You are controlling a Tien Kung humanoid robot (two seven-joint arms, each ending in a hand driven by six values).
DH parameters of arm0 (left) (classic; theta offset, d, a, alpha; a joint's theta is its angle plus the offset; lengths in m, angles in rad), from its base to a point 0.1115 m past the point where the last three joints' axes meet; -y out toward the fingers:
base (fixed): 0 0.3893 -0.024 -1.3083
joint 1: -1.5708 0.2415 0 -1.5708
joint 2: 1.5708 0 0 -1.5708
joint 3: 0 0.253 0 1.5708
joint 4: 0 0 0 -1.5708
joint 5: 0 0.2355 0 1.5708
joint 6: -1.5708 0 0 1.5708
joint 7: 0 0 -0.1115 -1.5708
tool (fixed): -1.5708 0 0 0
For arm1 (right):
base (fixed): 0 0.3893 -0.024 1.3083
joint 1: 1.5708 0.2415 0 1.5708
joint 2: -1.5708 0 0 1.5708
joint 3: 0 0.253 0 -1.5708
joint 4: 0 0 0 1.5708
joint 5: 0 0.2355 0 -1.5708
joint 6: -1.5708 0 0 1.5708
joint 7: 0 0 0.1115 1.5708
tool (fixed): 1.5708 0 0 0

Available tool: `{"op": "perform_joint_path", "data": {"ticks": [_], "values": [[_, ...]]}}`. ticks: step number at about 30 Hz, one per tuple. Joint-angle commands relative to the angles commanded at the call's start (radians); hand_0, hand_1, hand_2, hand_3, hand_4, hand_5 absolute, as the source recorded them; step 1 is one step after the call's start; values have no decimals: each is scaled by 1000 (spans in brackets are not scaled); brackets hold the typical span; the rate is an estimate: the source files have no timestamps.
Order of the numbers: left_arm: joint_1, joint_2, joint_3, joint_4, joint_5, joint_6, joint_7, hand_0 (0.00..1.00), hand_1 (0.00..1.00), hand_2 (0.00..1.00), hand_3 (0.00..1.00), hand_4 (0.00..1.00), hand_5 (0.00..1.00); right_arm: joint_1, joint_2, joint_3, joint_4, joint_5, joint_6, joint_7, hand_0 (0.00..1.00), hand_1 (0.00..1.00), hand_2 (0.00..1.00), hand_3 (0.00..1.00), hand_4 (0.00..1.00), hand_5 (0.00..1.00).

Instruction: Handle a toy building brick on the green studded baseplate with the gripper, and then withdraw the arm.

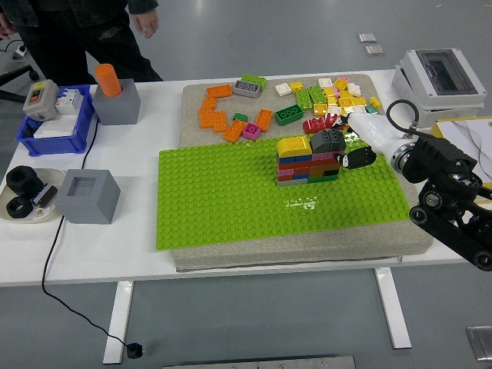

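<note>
Right hand at the brick stack on the green baseplate.

Head view: the right hand (355, 147) reaches in from the right, its fingers open at a grey brick (327, 140) atop the right end of the stack (307, 161), beside a yellow brick (294, 144). The stack stands near the far edge of the baseplate (231, 200); the plate's left and near parts lie open. Loose bricks (323, 96) crowd the mat beyond. The white table (131, 238) holds grey blocks (88, 196) and a blue bin (54, 123) at left. A person (77, 31) stands at the far left.
</note>
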Motion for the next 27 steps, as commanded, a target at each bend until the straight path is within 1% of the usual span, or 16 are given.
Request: {"op": "perform_joint_path", "data": {"ticks": [1, 2, 7, 8, 13, 14, 19, 20, 25, 26, 27], "values": [[0, 0, 0, 0, 0, 0, 0, 649, 651, 694, 819, 998, 976, 0, 0, 1, 1, 1, 1, 0, 689, 763, 832, 775, 774, 145], [0, 0, -1, 0, 1, 0, 0, 649, 650, 693, 818, 998, 977, 0, -1, 2, 1, 2, 1, 0, 690, 765, 835, 794, 869, 210], [0, 0, -1, 0, 2, 0, 1, 649, 650, 693, 818, 998, 977, -2, -1, 5, 1, 5, 3, 0, 690, 765, 835, 794, 869, 210], [0, 0, -1, 0, 2, 0, 1, 648, 650, 693, 818, 998, 978, -2, -1, 6, 2, 5, 3, 0, 692, 765, 843, 812, 927, 269], [1, 0, 0, 0, -1, 0, 1, 648, 650, 693, 818, 998, 978, -6, -7, 19, 17, 1, 4, -2, 692, 765, 843, 812, 927, 269], [1, -1, 0, 0, -2, 0, 1, 648, 650, 693, 817, 998, 981, -8, -13, 28, 29, -2, 4, -3, 691, 769, 844, 812, 947, 297], [3, -1, 0, 0, -4, 1, 1, 648, 650, 693, 817, 998, 981, -26, -44, 75, 93, -20, 8, -10, 691, 769, 844, 812, 947, 297], [4, -2, 1, 0, -5, 1, 1, 648, 650, 693, 818, 998, 982, -34, -53, 87, 110, -23, 8, -12, 698, 774, 846, 805, 955, 330], [7, -4, 5, 0, -16, 4, -2, 648, 650, 693, 818, 998, 982, -89, -98, 144, 207, -33, 0, -14, 698, 774, 846, 805, 955, 330], [8, -5, 5, 0, -18, 4, -3, 648, 650, 693, 819, 998, 982, -98, -104, 149, 223, -34, -2, -14, 703, 782, 851, 755, 958, 448], [9, -6, 6, 0, -19, 5, -3, 648, 650, 693, 819, 998, 982, -113, -111, 153, 249, -35, -4, -13, 703, 782, 851, 755, 958, 448]]}}
